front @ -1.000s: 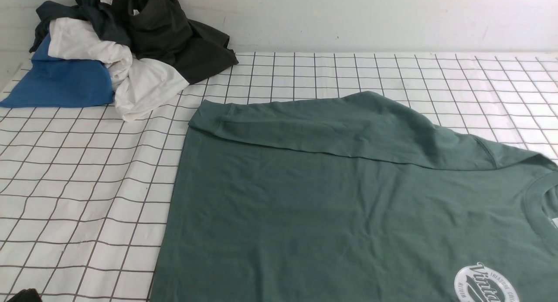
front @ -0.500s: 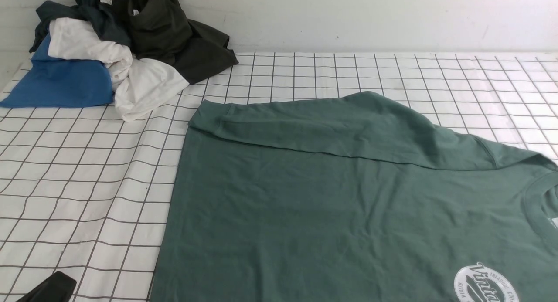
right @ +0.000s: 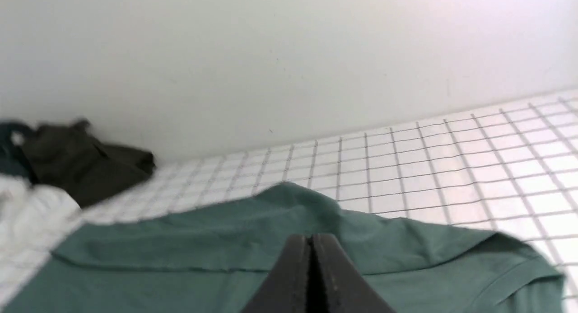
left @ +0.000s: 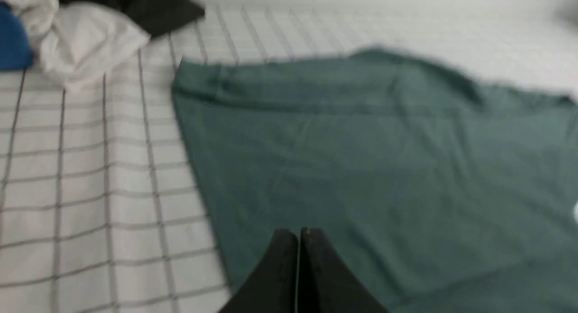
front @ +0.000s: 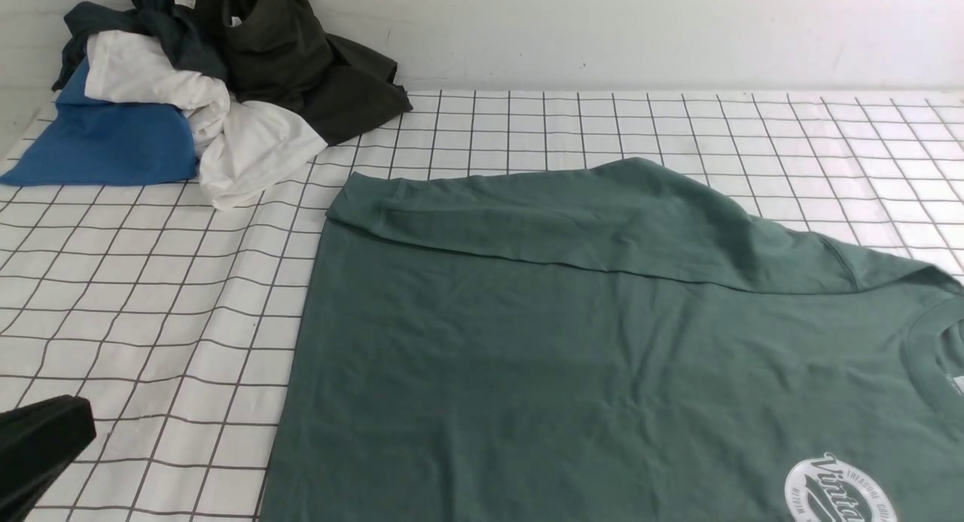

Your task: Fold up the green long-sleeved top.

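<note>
The green long-sleeved top lies flat on the checked cloth, neck toward the right, with one sleeve folded across its far side and a round white logo near the front right. My left gripper shows as a dark shape at the lower left, left of the top's hem. In the left wrist view it is shut and empty, hovering over the green top near its hem edge. My right gripper is shut and empty above the top; the front view does not show it.
A heap of clothes sits at the far left corner: a bright blue garment, a white one and a dark olive-black one. The white cloth with a dark grid covers the table. A pale wall stands behind.
My left gripper has risen into the front view's lower left corner and shows larger now. The green top and the clothes heap lie unchanged.
</note>
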{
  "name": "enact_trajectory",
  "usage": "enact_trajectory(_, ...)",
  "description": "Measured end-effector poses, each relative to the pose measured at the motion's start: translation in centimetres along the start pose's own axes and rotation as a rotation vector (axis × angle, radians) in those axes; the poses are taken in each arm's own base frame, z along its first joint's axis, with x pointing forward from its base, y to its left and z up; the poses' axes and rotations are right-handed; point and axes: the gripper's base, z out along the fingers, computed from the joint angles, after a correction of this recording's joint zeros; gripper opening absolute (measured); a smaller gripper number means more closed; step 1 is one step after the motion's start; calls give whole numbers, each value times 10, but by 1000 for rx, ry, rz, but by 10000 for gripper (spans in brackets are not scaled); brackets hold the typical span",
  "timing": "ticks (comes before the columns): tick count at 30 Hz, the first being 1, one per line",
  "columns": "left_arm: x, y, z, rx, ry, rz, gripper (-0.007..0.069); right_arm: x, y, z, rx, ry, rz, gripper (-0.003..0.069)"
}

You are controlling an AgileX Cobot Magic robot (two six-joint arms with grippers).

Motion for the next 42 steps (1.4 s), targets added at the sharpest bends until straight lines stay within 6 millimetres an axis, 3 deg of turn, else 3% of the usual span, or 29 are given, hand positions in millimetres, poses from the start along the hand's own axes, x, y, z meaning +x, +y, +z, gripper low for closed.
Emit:
enact_trajectory(1,-4,1,1,-9,40,19,-7,-3,1,-1,-3,-2,-15,-15)
enact_trajectory(3,-26,10,11,-50,280,116,-7,-28,5,21,-62,206,-110,-15)
enact_trajectory(6,-35,12,29,-19,474,195,-5,-41,18,43,-198,440,-160,-15)
enact_trajectory(10,-28,-1,56,97,643,275,17,-31,37,56,-363,710,-218,-15)
enact_trajectory(13,-6,-18,89,182,818,314,82,-8,58,64,-519,956,-312,-15)
enact_trajectory(14,-3,-18,93,183,839,310,87,-7,58,65,-519,961,-312,-15)
enact_trajectory(20,45,-24,149,182,1001,314,298,6,75,60,-618,1022,-399,-15)
enact_trajectory(25,62,-23,182,160,1037,305,448,7,75,60,-622,1022,-414,-15)
enact_trajectory(27,67,-22,190,153,1053,301,473,7,75,60,-623,1022,-416,-15)
enact_trajectory(32,85,-19,208,134,1130,284,487,7,75,60,-634,1016,-433,-15)
enact_trajectory(36,88,-19,213,121,1150,266,485,7,75,60,-642,1012,-446,-15)
enact_trajectory(42,87,-18,215,111,1150,275,382,7,75,60,-643,1011,-449,-15)
